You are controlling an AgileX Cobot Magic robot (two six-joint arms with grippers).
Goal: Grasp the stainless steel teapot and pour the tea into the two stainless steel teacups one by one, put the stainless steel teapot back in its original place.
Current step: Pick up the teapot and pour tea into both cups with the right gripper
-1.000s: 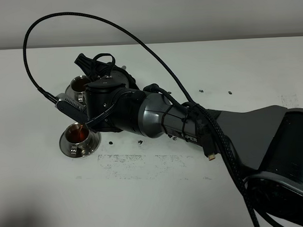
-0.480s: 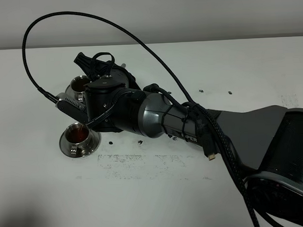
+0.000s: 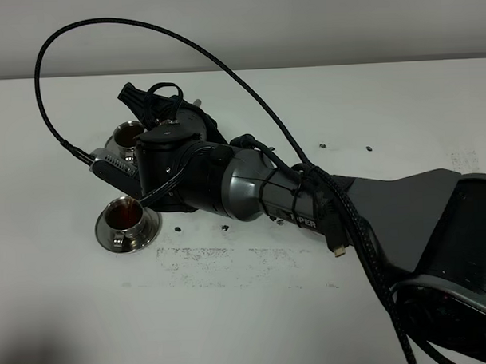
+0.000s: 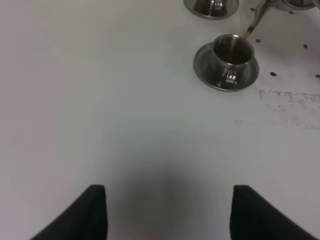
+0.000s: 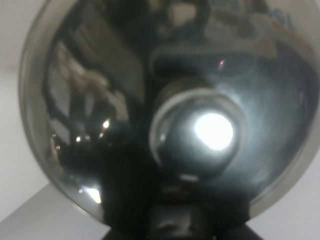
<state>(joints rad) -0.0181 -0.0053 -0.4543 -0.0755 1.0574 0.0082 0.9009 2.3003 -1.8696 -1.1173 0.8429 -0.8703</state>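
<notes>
My right gripper (image 5: 175,222) is shut on the stainless steel teapot (image 5: 195,130), whose shiny lid and knob fill the right wrist view. From above, the right arm reaches across to the left and covers most of the teapot (image 3: 191,120). Its thin spout (image 4: 261,11) sends a brown stream into the near teacup (image 4: 231,52), which stands on its saucer (image 4: 207,70) holding brown tea (image 3: 126,212). The far teacup (image 3: 130,136) also holds tea. My left gripper (image 4: 168,189) hovers open over bare table, well short of the cups. The teapot's original place is hidden.
A black cable (image 3: 142,26) loops high over the right arm. Small dark specks (image 3: 179,229) lie on the white table (image 3: 231,310) near the cups, and more (image 3: 323,145) lie farther right. A scuffed patch (image 3: 222,262) marks the table's middle.
The right arm and teapot stay almost still. The tea in the near teacup looks slightly higher.
</notes>
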